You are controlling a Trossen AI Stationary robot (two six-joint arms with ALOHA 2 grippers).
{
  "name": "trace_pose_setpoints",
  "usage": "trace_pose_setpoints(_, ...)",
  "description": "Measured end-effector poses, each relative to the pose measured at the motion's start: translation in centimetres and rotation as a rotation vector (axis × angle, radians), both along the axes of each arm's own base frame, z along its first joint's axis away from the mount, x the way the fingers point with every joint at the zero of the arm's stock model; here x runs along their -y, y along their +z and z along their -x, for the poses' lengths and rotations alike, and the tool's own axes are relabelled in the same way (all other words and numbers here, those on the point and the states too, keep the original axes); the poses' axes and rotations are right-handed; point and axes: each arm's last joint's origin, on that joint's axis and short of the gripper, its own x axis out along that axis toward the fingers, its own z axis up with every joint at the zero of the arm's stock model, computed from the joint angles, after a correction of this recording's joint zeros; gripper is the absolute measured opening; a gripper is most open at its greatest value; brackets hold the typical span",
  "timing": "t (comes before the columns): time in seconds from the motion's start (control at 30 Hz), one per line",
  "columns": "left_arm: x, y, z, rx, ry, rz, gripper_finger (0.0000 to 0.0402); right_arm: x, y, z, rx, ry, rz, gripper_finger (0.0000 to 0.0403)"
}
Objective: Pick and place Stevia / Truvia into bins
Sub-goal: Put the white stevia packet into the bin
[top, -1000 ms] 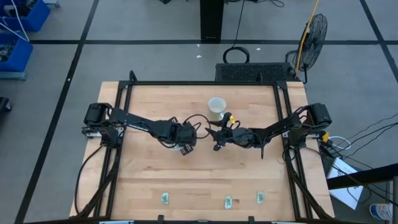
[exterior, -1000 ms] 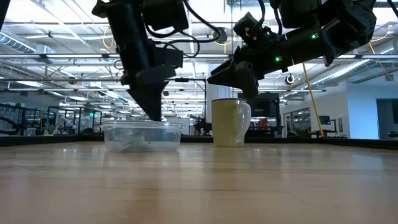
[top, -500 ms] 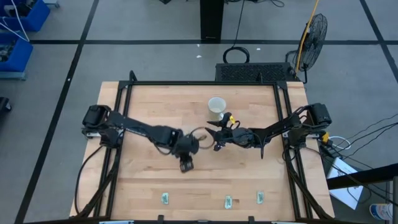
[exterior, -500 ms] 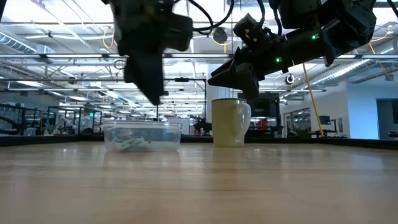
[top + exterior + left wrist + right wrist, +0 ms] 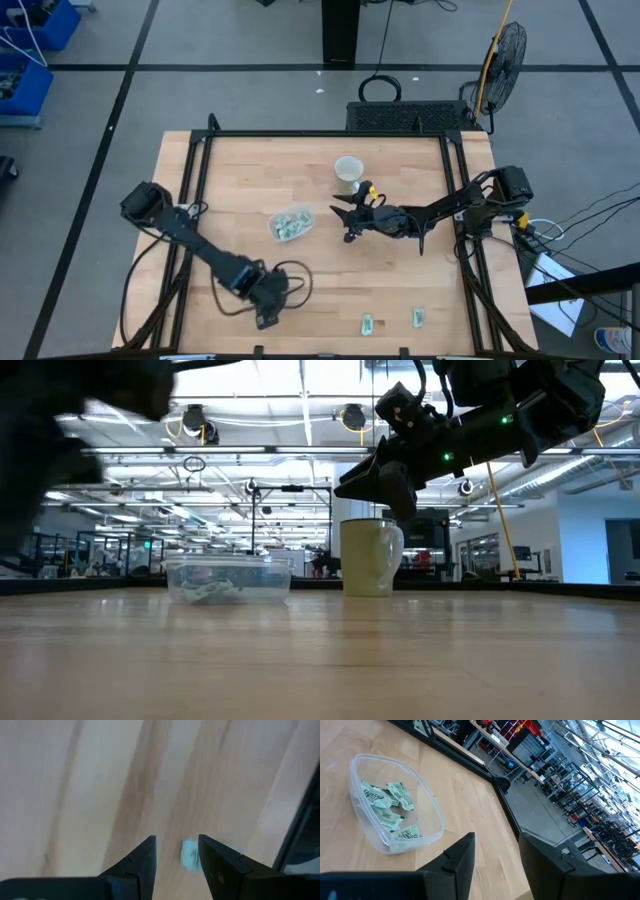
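My left end effector (image 5: 176, 851), fingers spread, sits over the table's front edge toward its left corner with a loose packet (image 5: 189, 854) just ahead between the fingertips, long axis roughly along them, far nearer than my right arm.

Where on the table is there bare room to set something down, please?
The far left corner and the left middle of the table are bare. It is crowded around the mug and right gripper, and along the near edge, where the left gripper hovers beside two packets.
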Motion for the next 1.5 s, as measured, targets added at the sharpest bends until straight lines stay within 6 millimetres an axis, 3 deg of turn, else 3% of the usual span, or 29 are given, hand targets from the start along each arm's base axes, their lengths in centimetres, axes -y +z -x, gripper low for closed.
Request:
trace_pose_setpoints(0.13,1.2,-1.5,1.7,-0.023,0.053,0.015,0.015,0.0,0.0,0.0,0.0,0.0,0.0,0.0146)
trace_pose_setpoints(0.33,2.0,-3.6,2.6,0.054,0.081,0.116,0.0149,0.0,0.0,0.0,-0.014,0.006,0.028,0.0146)
trace_pose_setpoints(0.67,1.4,-5.0,3.6,0.04,0.072,0.109,0.0147,0.0,0.0,0.0,-0.02,0.008,0.038,0.0146)
trace_pose_setpoints(0.8,1.4,-5.0,3.6,0.031,0.034,0.111,0.0114,0.0,0.0,0.0,-0.019,0.008,0.039,0.0146)
trace_pose_setpoints(1.0,1.3,-5.1,3.7,0.0,0.021,0.134,0.0017,0.0,0.0,0.0,-0.019,0.008,0.039,0.0146)
trace_pose_setpoints(1.13,1.2,-4.8,3.1,0.024,-0.056,0.138,0.0014,0.0,0.0,0.0,-0.019,0.008,0.039,0.0146)
trace_pose_setpoints(1.3,-0.8,-2.8,1.5,0.083,-0.112,0.038,0.0007,0.0,0.0,0.0,-0.019,0.008,0.039,0.0146)
trace_pose_setpoints(1.5,-5.6,0.2,0.3,-0.029,-0.109,-0.229,0.0006,0.0,0.0,0.0,-0.018,0.008,0.038,0.0146)
